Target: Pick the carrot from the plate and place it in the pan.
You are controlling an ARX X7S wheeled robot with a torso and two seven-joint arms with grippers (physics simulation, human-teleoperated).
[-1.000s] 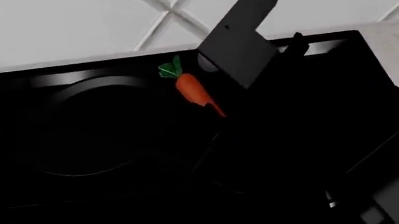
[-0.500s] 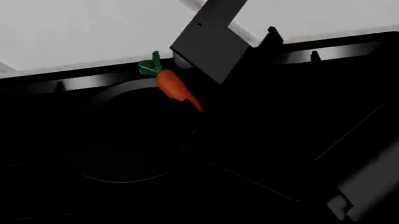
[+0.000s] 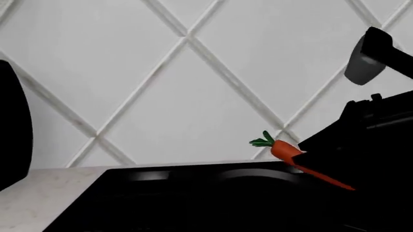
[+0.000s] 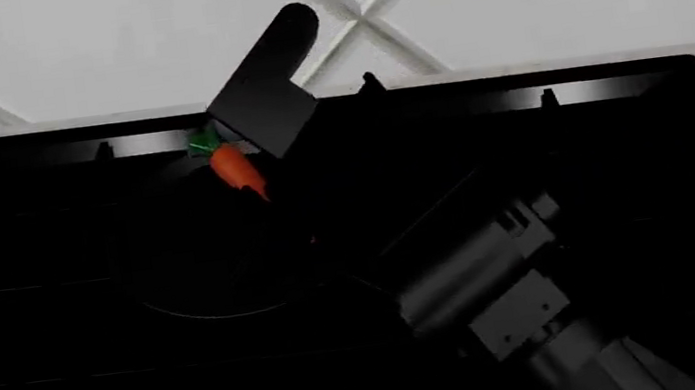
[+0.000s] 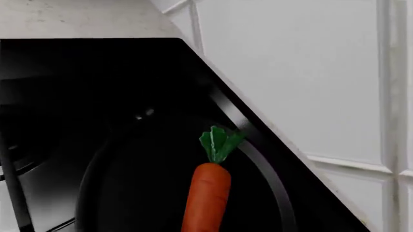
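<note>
While the right claw [image 4: 267,170] is clamping the carrot [image 4: 234,168], the carrot is hanging above the far rim of the pan [image 4: 188,312] on the black cooktop [image 4: 664,143]. The left claw's state cannot be determined.

My right pincer's [image 4: 267,170] fingertips are lost in black against the cooktop [image 4: 611,150], so I cannot tell how my jaws stand on the carrot [image 4: 234,168]. Its tip is cut off at six o'clock in my right wrist view but shows in my left wrist view. The pan [image 4: 213,243] shows only as a faint rim. A finger of my left pincer shows at the left edge of my left wrist view.
</note>
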